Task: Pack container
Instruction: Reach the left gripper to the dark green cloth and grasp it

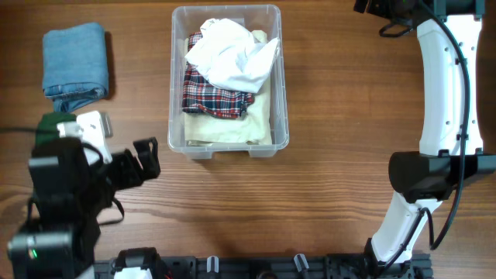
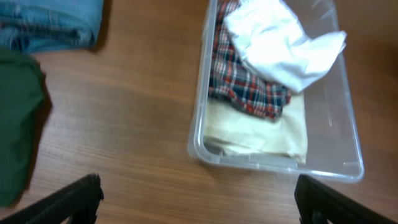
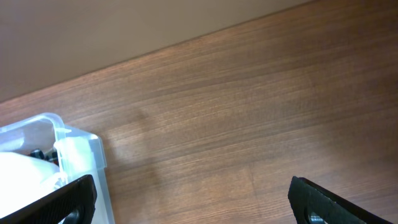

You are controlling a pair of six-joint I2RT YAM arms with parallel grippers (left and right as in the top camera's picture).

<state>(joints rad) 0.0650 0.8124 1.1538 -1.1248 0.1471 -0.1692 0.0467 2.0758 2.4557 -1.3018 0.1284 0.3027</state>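
My left gripper (image 1: pixel 146 160) is released, jaws spread wide and nothing between them. In the left wrist view its two black fingertips (image 2: pixel 78 199) sit in the bottom corners with only bare wood between. It's over the wooden table (image 1: pixel 333 101), near the front-left corner of the container (image 1: pixel 172 85) but apart from it.

My right gripper (image 1: pixel 380 8) is at the top edge, right of centre, in the overhead view, mostly cut off. The right wrist view shows it slack too, with its jaws wide and gripping nothing. It's well to the right of the container, and only one clear corner shows at the lower left of that view.

The container stands upright at the top centre of the table, top open. Contents, bottom to top:
- A cream cloth (image 1: pixel 232 132), folded flat on the bottom.
- A plaid shirt (image 1: pixel 213 93) (red, navy and white check), lying on the cream cloth toward the left side.
- A white garment (image 1: pixel 232 50), crumpled on top at the far end, one fold reaching to the right wall.

Outside it, folded jeans (image 1: pixel 75 66) lie at the far left, well apart from the container. A dark green cloth (image 1: pixel 53 122) lies just beside them on the near side, partly hidden under my left arm. I can't tell whether the two touch.
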